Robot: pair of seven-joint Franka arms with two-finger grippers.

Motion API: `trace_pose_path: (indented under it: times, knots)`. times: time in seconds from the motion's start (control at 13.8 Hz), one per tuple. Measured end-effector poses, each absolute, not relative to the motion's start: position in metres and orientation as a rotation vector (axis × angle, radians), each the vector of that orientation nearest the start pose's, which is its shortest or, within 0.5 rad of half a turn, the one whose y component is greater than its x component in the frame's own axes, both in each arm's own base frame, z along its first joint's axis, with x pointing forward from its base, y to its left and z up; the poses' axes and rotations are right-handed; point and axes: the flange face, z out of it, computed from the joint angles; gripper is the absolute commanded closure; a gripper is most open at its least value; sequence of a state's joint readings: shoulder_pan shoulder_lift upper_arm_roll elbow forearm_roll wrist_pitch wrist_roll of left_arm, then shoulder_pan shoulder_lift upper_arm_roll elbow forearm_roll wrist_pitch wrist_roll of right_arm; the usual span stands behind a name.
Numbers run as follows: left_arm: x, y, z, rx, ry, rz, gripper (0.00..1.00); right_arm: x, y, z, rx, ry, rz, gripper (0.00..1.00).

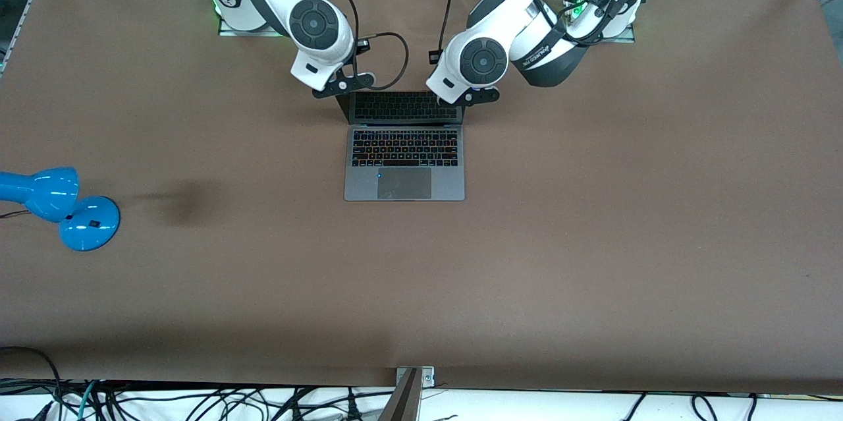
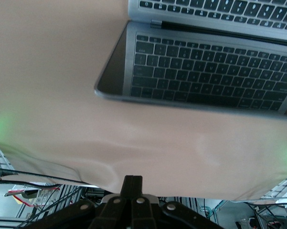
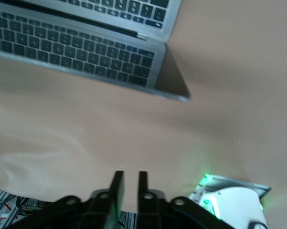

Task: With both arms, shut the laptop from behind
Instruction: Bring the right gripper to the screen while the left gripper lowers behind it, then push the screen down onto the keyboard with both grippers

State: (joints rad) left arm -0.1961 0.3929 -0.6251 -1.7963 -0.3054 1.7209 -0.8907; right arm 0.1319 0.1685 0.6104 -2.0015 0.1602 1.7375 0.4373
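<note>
Front view hides both fingertips, yet wrist views show the left gripper (image 2: 132, 183) clenched empty and the right gripper (image 3: 129, 183) nearly closed, a slit left, each behind an upper corner of the open laptop (image 1: 404, 147).

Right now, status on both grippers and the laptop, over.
Left gripper shut, empty, behind the laptop's screen edge. Right gripper nearly shut, empty, behind the other screen corner. Laptop open, screen upright. Blue lamp well clear.
</note>
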Motion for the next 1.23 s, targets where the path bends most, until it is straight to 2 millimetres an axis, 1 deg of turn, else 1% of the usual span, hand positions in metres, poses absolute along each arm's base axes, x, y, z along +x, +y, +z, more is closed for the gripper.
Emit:
trace_pose_path:
  times: [0.14, 0.36, 0.51, 0.8, 1.01, 1.23]
  knots:
    - [0.41, -0.43, 0.348, -3.012, -0.285, 1.008, 1.0, 0.394, 0.369, 0.364, -3.036, -0.386, 0.686, 1.0]
    - [0.435, -0.422, 0.34, -3.043, -0.352, 0.985, 1.0, 0.406, 0.371, 0.364, -3.033, -0.375, 0.59, 1.0]
    - [0.454, -0.418, 0.334, -3.052, -0.357, 0.945, 1.0, 0.418, 0.368, 0.359, -3.041, -0.374, 0.551, 1.0]
    - [0.481, -0.417, 0.329, -3.076, -0.387, 0.938, 1.0, 0.448, 0.361, 0.358, -3.049, -0.352, 0.505, 1.0]
    - [0.496, -0.41, 0.323, -3.078, -0.408, 0.914, 1.0, 0.464, 0.36, 0.353, -3.053, -0.358, 0.479, 1.0]
    - [0.508, -0.409, 0.319, -3.082, -0.402, 0.878, 1.0, 0.477, 0.357, 0.341, -3.044, -0.332, 0.449, 1.0]
